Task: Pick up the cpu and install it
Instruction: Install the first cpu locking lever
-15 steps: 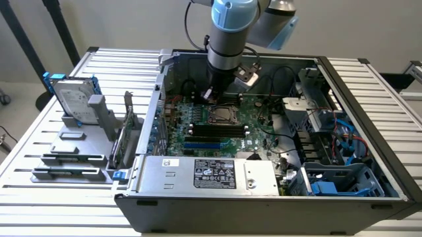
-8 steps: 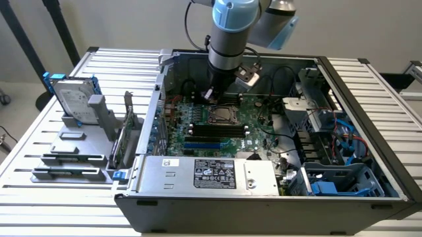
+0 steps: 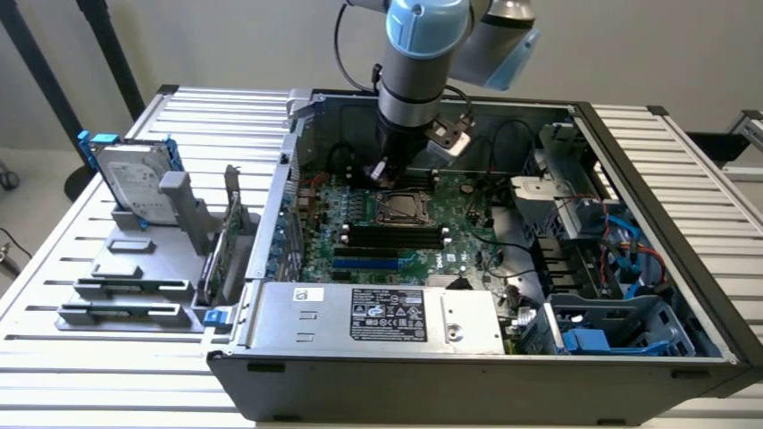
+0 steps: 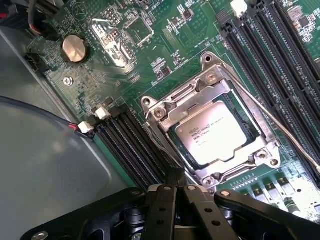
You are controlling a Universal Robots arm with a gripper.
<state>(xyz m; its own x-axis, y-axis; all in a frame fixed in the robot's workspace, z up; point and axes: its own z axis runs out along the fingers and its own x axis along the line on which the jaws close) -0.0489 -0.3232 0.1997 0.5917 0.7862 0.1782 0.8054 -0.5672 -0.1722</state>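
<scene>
Slatted metal table, pale wall behind. Exterior view: open PC case lies on the table, motherboard facing up. Arm comes down from the top into the case; tool sits just above the board, right next to the CPU socket on its far side. Black memory slots are just in front of the socket, power supply box with a label along the near case wall. On the exterior view's right, drive cage with blue cables. On the exterior view's left, outside the case, a grey fixture holds a hard drive upright in a blue frame, with an expansion card standing beside it.

Wrist view: cpu is seated in the socket, shiny silver-grey top with printed text, lying flat inside the metal frame. Retention lever runs along one side of the frame. Memory slots on both sides of the socket; coin cell battery well apart on the green board. Tool fingers are pressed together, closed, nothing between them. Tips sit just beside the socket frame's edge, not over the cpu.
</scene>
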